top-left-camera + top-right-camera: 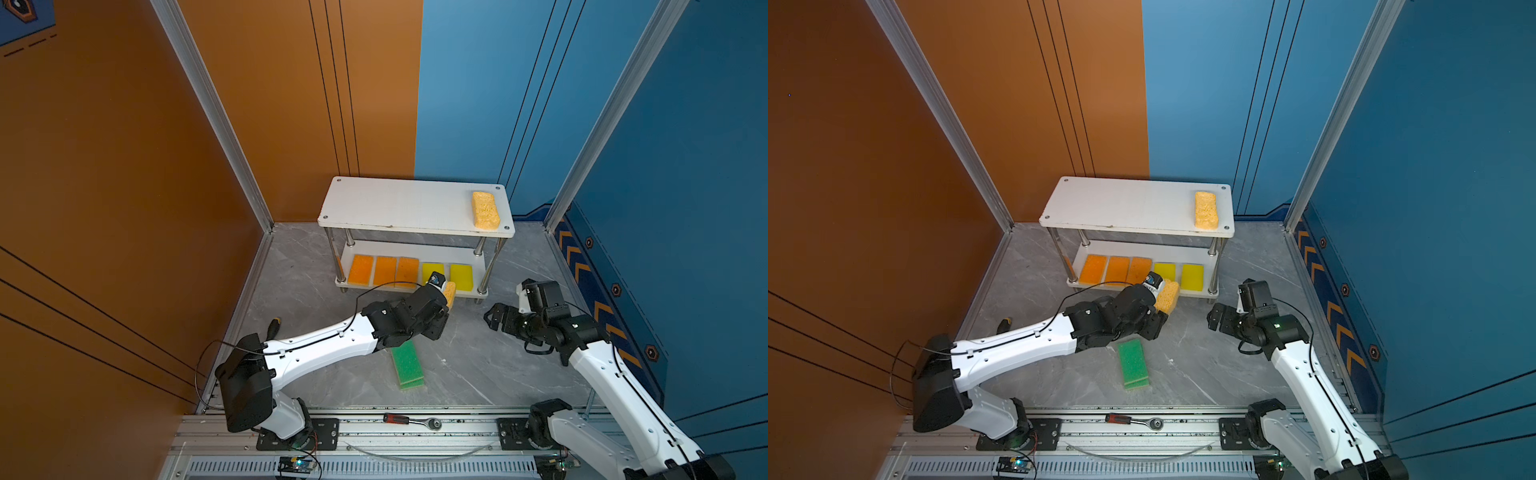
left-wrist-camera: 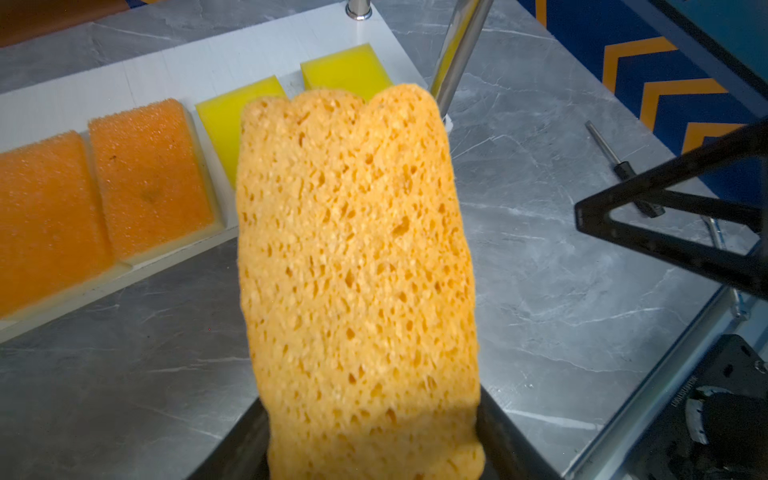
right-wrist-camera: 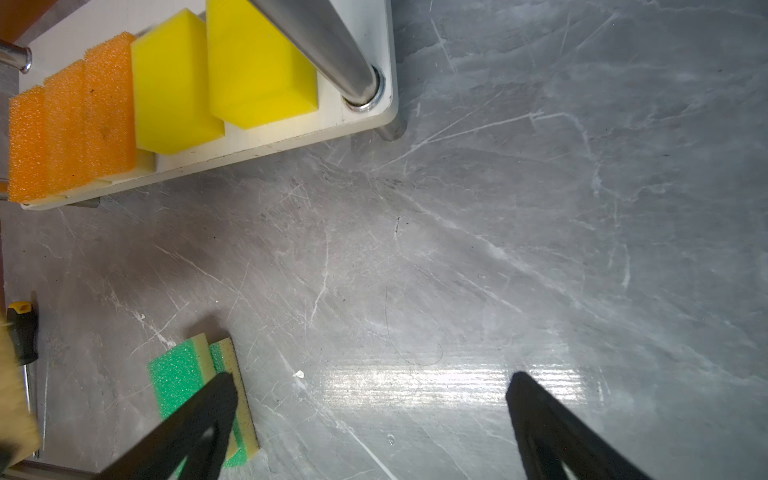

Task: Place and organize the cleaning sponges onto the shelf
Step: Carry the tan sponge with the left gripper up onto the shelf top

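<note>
Gripping a porous sponge (image 2: 357,270) by one end, our left hand (image 1: 444,300) holds it raised at the front edge of the lower board of the shelf (image 1: 399,208), in front of the yellow sponges (image 1: 461,277). We see three orange sponges (image 1: 385,270) filling that board's left part. A second porous sponge (image 1: 485,210) lies at the top board's right end. Two green sponges (image 1: 407,363) overlap mid-bench (image 1: 498,374). Our right hand (image 1: 491,318) hovers spread wide and empty, near the shelf's right front corner.
</note>
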Available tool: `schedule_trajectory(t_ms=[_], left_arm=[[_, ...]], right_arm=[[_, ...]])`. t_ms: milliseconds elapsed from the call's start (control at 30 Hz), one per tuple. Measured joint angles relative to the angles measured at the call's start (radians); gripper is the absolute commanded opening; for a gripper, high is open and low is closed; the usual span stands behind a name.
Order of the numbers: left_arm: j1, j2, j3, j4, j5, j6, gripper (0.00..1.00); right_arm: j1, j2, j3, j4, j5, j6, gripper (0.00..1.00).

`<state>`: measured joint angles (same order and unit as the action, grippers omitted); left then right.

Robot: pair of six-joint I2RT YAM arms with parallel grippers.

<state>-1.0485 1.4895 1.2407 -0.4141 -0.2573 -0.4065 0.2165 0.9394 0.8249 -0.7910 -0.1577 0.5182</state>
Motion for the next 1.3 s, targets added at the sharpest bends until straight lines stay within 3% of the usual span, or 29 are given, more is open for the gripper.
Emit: schedule_trajectory(t_ms=[300, 833, 1300], left_arm=[[0.0, -0.07, 0.149, -0.083, -0.013, 0.066, 0.63], [0.0, -0.064, 0.4, -0.113, -0.057, 0.156, 0.63], [0.07, 0.119, 0.649, -0.064, -0.122, 0.211, 0.64]], right_arm=[[0.0, 0.006, 0.0, 0.0, 0.0, 0.0, 1.0], [0.0, 0.008, -0.002, 0.0, 0.0, 0.0, 1.0], [0.0, 0.008, -0.002, 0.001, -0.023, 0.0, 1.0]])
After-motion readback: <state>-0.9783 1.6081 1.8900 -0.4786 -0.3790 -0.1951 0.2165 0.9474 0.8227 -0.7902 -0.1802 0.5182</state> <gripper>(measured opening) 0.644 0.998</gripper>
